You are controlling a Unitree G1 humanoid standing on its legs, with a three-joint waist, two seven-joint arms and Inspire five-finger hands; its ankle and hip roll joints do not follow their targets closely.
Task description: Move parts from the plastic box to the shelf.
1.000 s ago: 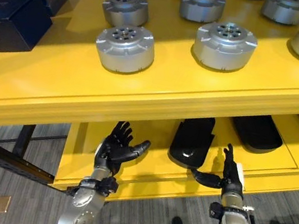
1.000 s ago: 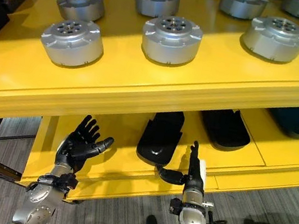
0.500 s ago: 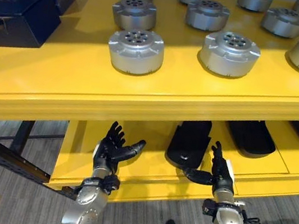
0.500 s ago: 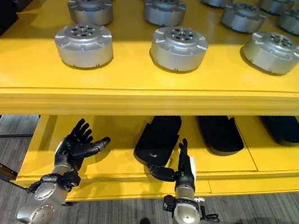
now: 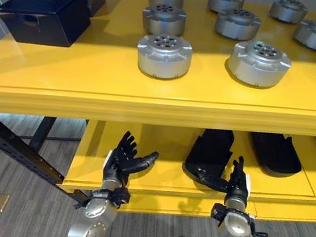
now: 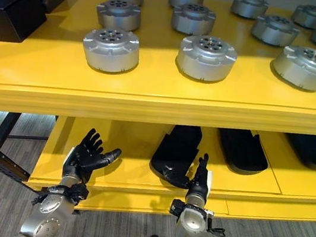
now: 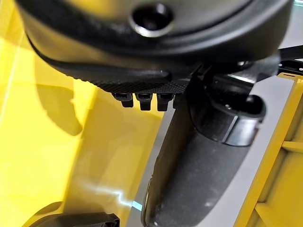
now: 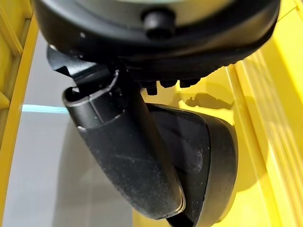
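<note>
Both arms were raised in front of the lower level of a yellow shelf [image 5: 90,93], palms turned inward toward each other. The left hand [image 5: 120,162] stood upright before the front lip of the lower shelf [image 5: 154,181], its fingers straight and fanned apart and its thumb angled out toward the right; it held nothing. The right hand [image 5: 236,184] was also upright, fingers straight and close together, pointing up, with the thumb reaching out sideways toward the left. That thumb lay just at the near end of a black moulded part [image 5: 213,152] resting on the lower shelf; whether it actually touched the part could not be told. In the right wrist view the same part [image 8: 208,156] showed as a dark, smooth, rounded shell past the thumb, lying on the yellow surface.

More black moulded parts [image 5: 274,152] lay in a row further right on the lower shelf. On the top shelf stood round silver metal parts [image 5: 164,55], squat discs with notched rims and a ring of holes in the raised centre, arranged in rows running back from the front edge. Two dark boxes [image 5: 45,13] sat at the left end of the top shelf, one behind the other.
</note>
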